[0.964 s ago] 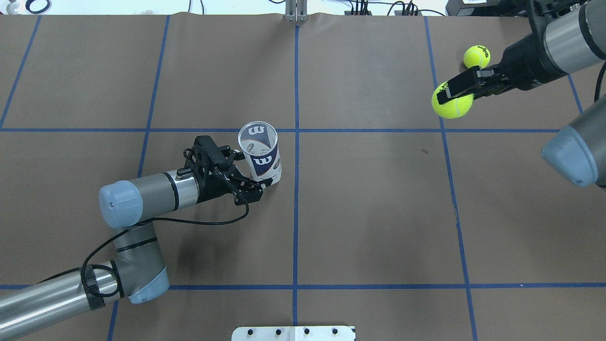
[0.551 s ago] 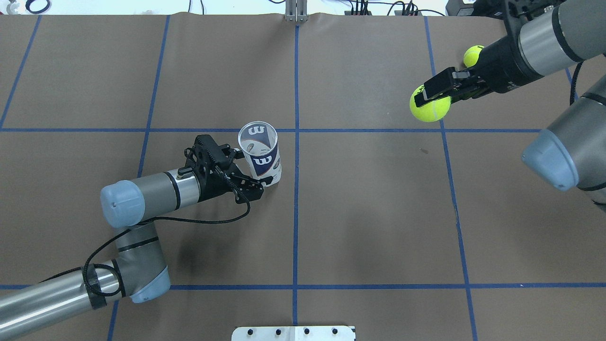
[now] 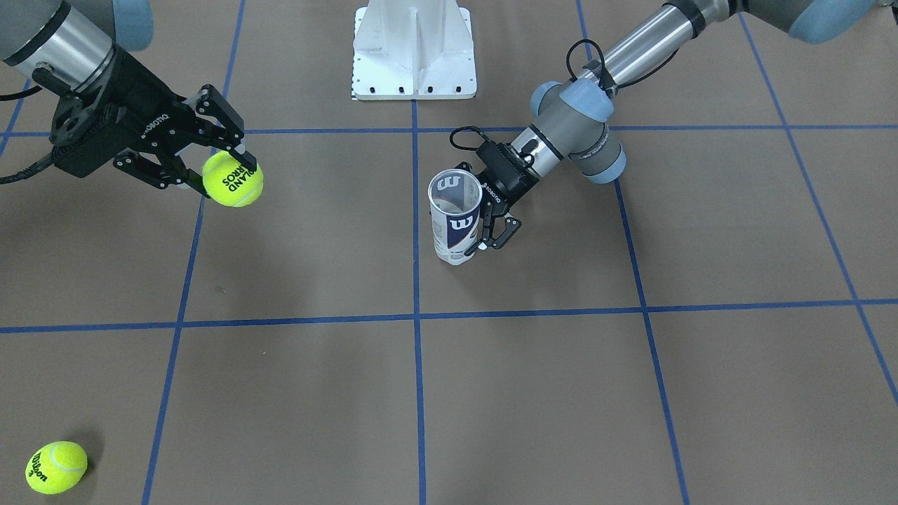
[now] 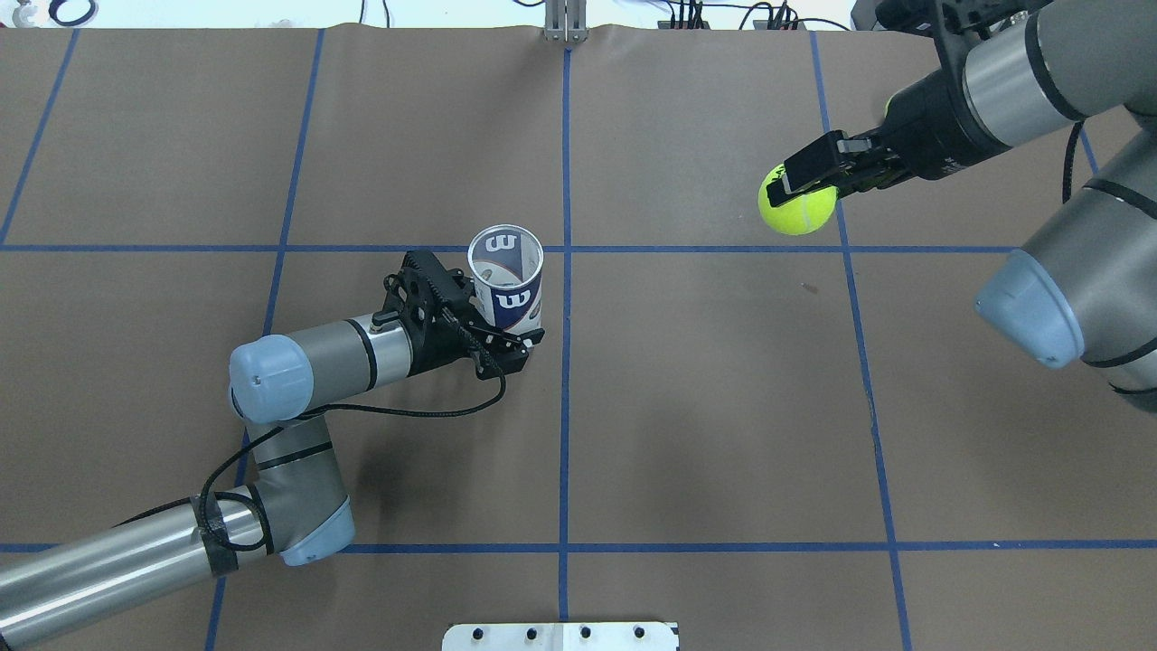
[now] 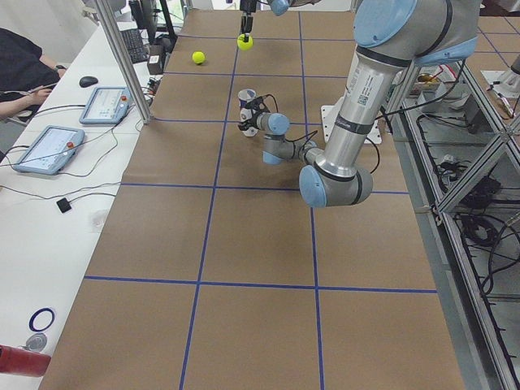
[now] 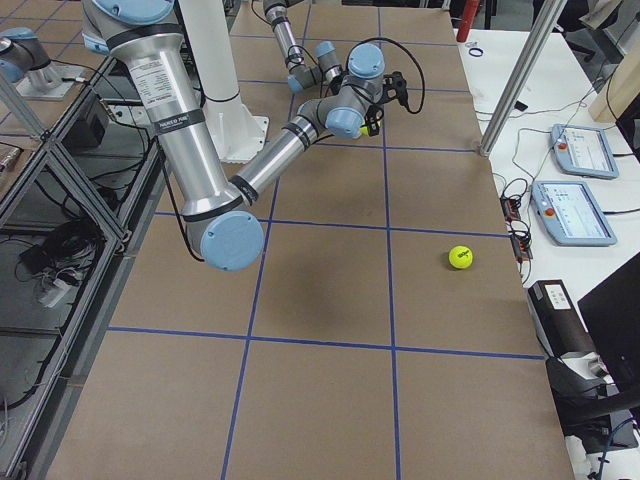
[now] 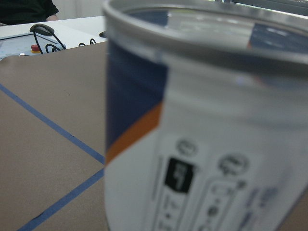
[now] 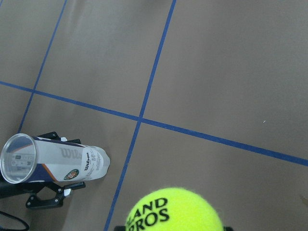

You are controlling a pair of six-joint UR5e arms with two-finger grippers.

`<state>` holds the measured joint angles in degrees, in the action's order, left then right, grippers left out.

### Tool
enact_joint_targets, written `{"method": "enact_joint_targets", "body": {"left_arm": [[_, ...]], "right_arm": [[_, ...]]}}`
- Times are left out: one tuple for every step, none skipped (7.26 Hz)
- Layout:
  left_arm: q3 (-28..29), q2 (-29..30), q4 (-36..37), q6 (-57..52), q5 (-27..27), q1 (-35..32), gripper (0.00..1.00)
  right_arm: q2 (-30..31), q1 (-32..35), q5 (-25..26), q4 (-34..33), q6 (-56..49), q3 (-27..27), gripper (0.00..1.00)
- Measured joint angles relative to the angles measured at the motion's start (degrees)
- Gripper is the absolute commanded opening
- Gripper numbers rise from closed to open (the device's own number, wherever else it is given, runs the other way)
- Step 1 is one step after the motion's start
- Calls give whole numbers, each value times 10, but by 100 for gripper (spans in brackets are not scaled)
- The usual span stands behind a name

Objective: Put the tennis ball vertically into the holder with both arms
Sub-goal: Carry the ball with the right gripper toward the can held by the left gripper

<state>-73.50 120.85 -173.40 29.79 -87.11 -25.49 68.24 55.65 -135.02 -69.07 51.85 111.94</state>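
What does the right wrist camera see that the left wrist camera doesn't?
Only the right wrist view: the yellow tennis ball with black lettering at its bottom edge, and the tennis-ball can from above, its open mouth seemingly empty, with black fingers on either side of it. Only the left wrist view: a blurred close-up of the can's label with an orange stripe, plus a computer mouse on a white desk beyond. Both: the can and the brown table cover with blue tape lines.
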Motion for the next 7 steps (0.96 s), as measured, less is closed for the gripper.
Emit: {"method": "enact_joint_targets", "body": {"left_arm": [[1,0,0,0,0,0,98],[1,0,-1,0,0,-1,98],[1,0,-1,0,0,-1,98],[1,0,-1,0,0,-1,98],[1,0,-1,0,0,-1,97],[1,0,-2,0,0,-1,93],[1,-1,-2,-1,0,-1,86]], "right_arm": [[-8,-6,1,0,0,0,0],[-19,-14,4,-1,1,-1,0],[-37,-27,9,-8,10,-3,0],[-67,-45,22,-31,23,-6,0],[-97,-65,44,-60,30,-7,0],[-118,-86,69,-77,36,-9,0],[-133,-102,87,-84,41,-12,0]]}}
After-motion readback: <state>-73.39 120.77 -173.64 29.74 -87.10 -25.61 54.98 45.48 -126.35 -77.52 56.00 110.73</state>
